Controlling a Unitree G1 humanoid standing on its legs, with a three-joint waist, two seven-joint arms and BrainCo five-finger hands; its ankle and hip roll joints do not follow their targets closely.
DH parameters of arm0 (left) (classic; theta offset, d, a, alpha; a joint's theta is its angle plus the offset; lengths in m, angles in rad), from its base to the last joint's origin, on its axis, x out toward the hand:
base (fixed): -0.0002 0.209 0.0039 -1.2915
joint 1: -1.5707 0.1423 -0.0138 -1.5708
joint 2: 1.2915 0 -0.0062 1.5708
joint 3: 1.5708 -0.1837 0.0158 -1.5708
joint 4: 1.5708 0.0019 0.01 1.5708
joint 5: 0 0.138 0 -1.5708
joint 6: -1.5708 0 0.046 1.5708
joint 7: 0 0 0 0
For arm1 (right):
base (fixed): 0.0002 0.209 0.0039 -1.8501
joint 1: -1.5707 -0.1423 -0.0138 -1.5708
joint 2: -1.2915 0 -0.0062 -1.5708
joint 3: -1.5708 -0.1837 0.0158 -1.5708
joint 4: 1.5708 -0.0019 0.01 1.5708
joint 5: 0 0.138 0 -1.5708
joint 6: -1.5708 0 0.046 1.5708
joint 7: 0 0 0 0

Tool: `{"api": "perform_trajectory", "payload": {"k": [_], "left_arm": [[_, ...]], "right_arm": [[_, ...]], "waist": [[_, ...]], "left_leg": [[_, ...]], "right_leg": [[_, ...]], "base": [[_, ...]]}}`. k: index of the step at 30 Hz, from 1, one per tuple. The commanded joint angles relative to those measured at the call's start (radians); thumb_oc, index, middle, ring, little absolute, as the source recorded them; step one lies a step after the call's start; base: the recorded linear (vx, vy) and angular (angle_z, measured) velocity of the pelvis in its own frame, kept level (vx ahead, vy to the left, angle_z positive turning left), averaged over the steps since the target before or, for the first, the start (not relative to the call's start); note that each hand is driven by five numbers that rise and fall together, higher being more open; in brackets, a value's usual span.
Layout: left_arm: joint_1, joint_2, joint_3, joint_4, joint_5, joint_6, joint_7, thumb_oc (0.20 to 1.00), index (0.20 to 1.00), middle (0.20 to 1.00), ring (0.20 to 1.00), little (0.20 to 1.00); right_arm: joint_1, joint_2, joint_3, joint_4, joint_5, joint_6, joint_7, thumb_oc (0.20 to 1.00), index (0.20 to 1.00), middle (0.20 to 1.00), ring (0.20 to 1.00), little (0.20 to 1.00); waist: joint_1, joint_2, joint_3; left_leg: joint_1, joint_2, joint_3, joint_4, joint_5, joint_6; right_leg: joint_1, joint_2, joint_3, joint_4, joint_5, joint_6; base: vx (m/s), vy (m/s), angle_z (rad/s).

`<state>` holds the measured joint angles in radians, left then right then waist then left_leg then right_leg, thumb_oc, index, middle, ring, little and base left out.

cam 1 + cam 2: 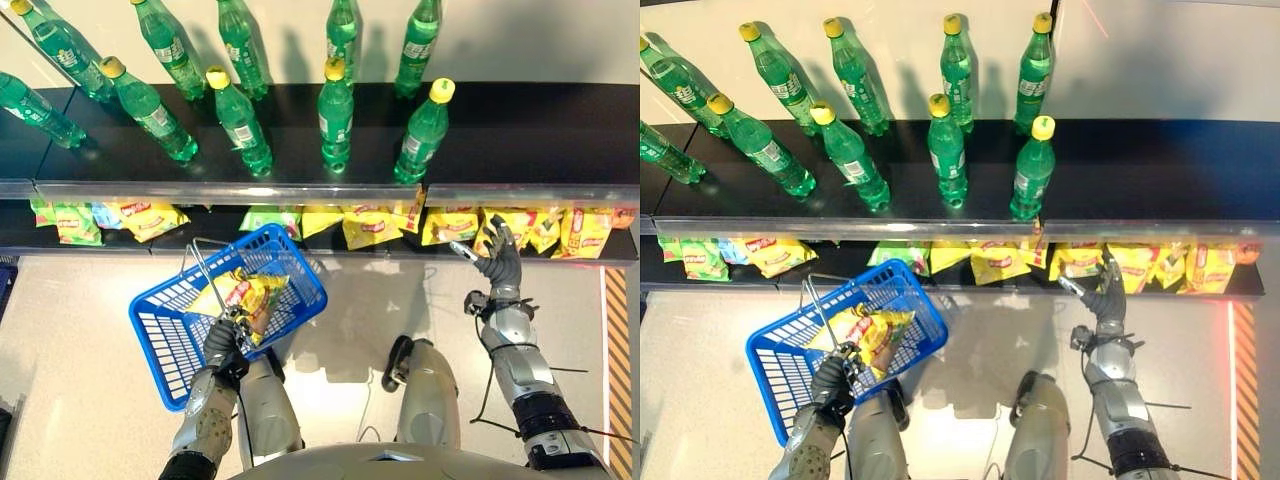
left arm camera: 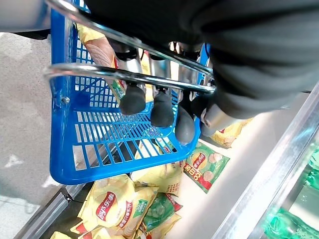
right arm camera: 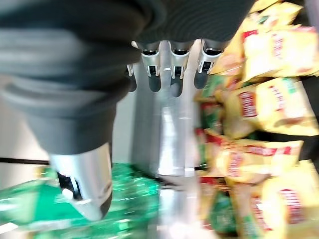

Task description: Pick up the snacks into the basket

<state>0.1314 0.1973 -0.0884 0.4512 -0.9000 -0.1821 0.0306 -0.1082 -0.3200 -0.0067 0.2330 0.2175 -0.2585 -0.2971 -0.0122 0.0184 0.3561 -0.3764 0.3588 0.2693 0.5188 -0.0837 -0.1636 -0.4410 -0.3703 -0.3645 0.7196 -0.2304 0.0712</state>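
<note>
Across the top of the frame runs the dark shelf (image 1: 540,130), green bottles (image 1: 335,115) standing along it. Beneath it, the lower shelf (image 1: 20,232) carries a row of snack bags (image 1: 365,226), yellow mostly, a few green, from left edge to right edge. Lower left of centre, the blue basket (image 1: 165,335) hangs tilted, with yellow snacks (image 1: 245,295) already inside it. The left hand (image 1: 222,345) is at the basket's near side, fingers (image 2: 133,97) curled round the wire handle (image 2: 109,73), gripping it firm. Over on the right, the right hand (image 1: 500,262) is up at the lower shelf's edge, right by the yellow bags, fingers (image 3: 174,64) straight and spread, holding nothing.
</note>
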Motion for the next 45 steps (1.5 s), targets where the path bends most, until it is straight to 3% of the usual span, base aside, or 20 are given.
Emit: {"api": "perform_trajectory", "payload": {"k": [1, 16, 45], "left_arm": [[0.021, 0.034, -0.016, -0.141, -0.036, -0.073, -0.034, 0.2, 0.2, 0.2, 0.2, 0.2], [0.039, 0.063, -0.064, -0.15, -0.049, -0.056, -0.062, 0.2, 0.2, 0.2, 0.2, 0.2], [0.027, 0.09, -0.095, -0.163, -0.062, -0.049, -0.051, 0.2, 0.2, 0.2, 0.2, 0.2]], "right_arm": [[-0.073, -0.033, -0.006, -0.076, -0.016, -0.081, 0.008, 1.0, 1.0, 1.0, 1.0, 1.0], [-0.351, -0.091, 0.137, 0.146, -0.021, -0.01, 0.008, 1.0, 1.0, 1.0, 1.0, 1.0], [-0.593, -0.123, 0.152, 0.415, 0.009, 0.033, -0.056, 1.0, 1.0, 1.0, 1.0, 1.0]], "waist": [[0.007, 0.003, -0.038], [0.069, 0.008, -0.025], [0.101, 0.015, -0.006]], "left_leg": [[-0.024, 0.001, -0.007, 0.08, -0.04, 0.051], [-0.021, -0.008, -0.011, 0.079, -0.032, 0.05], [-0.016, -0.029, -0.013, 0.061, -0.025, 0.051]], "right_leg": [[0.055, -0.001, -0.012, -0.059, 0.064, 0.064], [0.08, -0.015, -0.032, -0.065, 0.076, 0.071], [0.095, -0.029, -0.029, -0.077, 0.093, 0.085]], "base": [[0.0, 0.0, 0.0], [0.0, 0.004, 0.01], [0.0, 0.01, 0.03]]}}
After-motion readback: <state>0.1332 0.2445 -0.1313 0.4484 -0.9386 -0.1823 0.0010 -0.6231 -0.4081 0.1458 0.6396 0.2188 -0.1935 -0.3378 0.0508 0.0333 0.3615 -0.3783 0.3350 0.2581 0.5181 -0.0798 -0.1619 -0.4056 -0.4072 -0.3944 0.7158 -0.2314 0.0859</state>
